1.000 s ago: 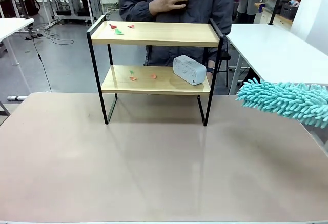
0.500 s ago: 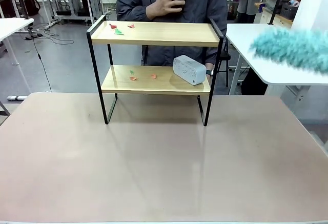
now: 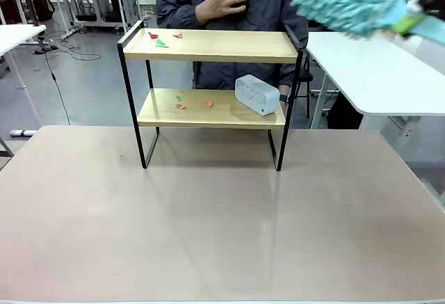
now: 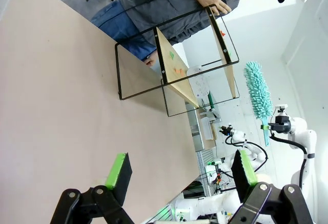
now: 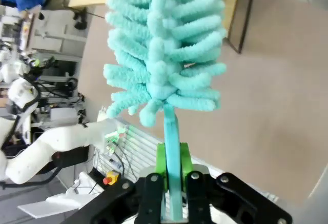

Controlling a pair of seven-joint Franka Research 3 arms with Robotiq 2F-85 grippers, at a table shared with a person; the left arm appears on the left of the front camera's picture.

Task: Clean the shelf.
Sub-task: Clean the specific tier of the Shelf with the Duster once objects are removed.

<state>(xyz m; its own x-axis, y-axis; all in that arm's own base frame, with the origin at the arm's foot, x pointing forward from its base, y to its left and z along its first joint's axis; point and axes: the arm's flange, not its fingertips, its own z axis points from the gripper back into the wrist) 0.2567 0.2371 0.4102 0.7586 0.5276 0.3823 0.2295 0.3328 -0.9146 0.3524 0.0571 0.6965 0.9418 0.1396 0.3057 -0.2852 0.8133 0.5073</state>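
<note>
High by the shelf's [image 3: 208,45] right end, far across the desk [image 3: 208,234], held the duster [image 3: 348,1] clamped in the right pincer [image 5: 173,183], left pincer [image 4: 181,168] wide. Needed a flat, slow sweep over scraps [image 3: 160,40] (light, scatter-prone).

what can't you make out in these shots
Front view: the duster is motion-blurred, its handle cut off by the right edge.
Front view: the scraps on the shelf are too small to identify.
Front view: the white box on the lower board shows no readable markings.
Right wrist view: the duster head hides most of the shelf.
</note>
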